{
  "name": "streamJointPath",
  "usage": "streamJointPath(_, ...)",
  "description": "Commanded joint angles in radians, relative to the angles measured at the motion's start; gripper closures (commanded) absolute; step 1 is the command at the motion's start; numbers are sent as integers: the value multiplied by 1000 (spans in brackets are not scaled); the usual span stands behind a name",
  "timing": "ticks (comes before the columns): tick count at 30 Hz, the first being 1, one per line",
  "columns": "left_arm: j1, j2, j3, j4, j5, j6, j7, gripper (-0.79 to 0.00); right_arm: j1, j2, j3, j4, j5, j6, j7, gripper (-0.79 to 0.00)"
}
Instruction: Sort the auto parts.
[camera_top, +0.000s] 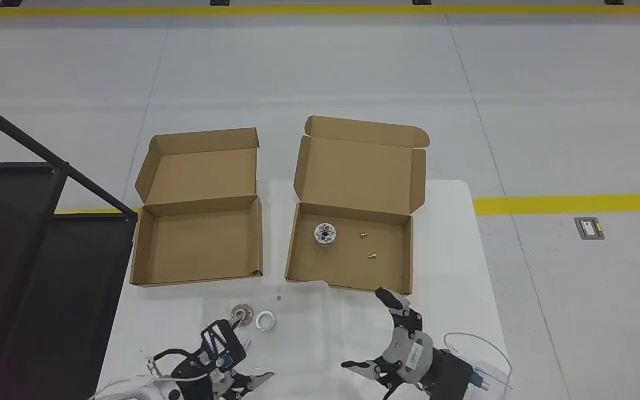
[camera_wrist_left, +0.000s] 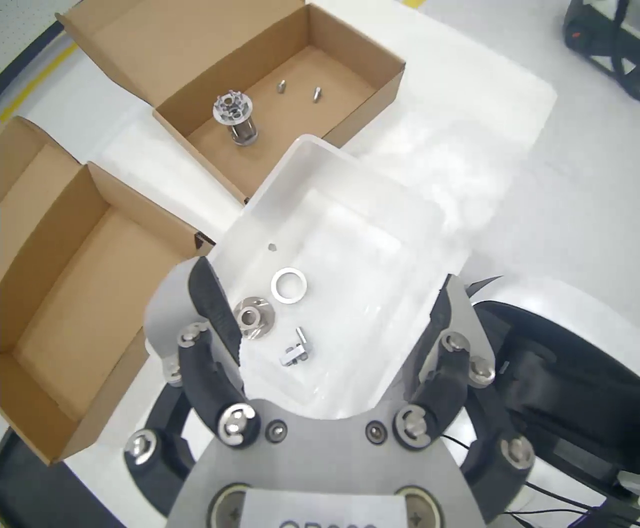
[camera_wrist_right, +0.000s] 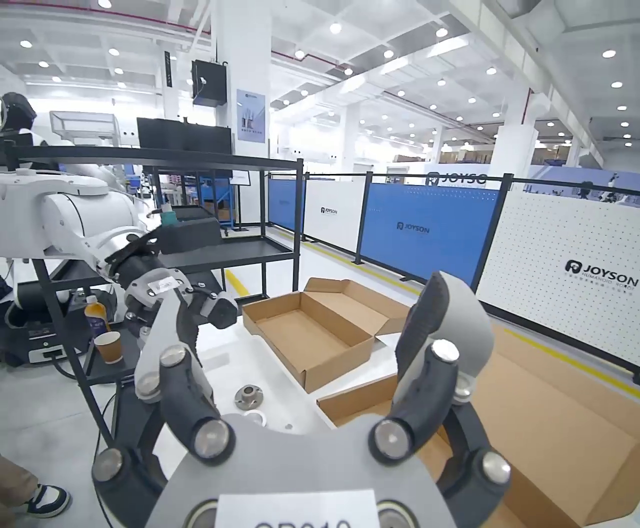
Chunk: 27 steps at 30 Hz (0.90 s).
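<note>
Grey plate (camera_wrist_left: 320, 450), silver screws (camera_wrist_left: 235, 419), black ridged fingers (camera_wrist_left: 215, 305), white arm casing (camera_wrist_right: 85, 210)

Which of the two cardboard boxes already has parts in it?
The brown cardboard box on the robot's right: it holds a round metal toothed part and two small screws; the other box shows bare floor.

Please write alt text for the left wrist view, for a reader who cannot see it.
The left gripper, fingers open, hangs over a white tray holding a flanged hub, a flat ring and a small bracket. Beyond stand an empty cardboard box and another box with a toothed part and two small bolts.
</note>
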Motion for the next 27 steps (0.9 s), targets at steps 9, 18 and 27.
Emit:
streamJointPath(9, -48, 0, 31, 9, 45, 21, -46, -785, 0, 0, 0, 0, 0, 0, 2, -785)
streamJointPath(18, -103, -1, 109, 53, 130, 82, -125, -785, 0, 0, 0, 0, 0, 0, 2, -785)
streamJointPath(27, -280, -14, 254, 164, 81, 137, -303, -388, 0, 0, 0, 0, 0, 0, 2, -785)
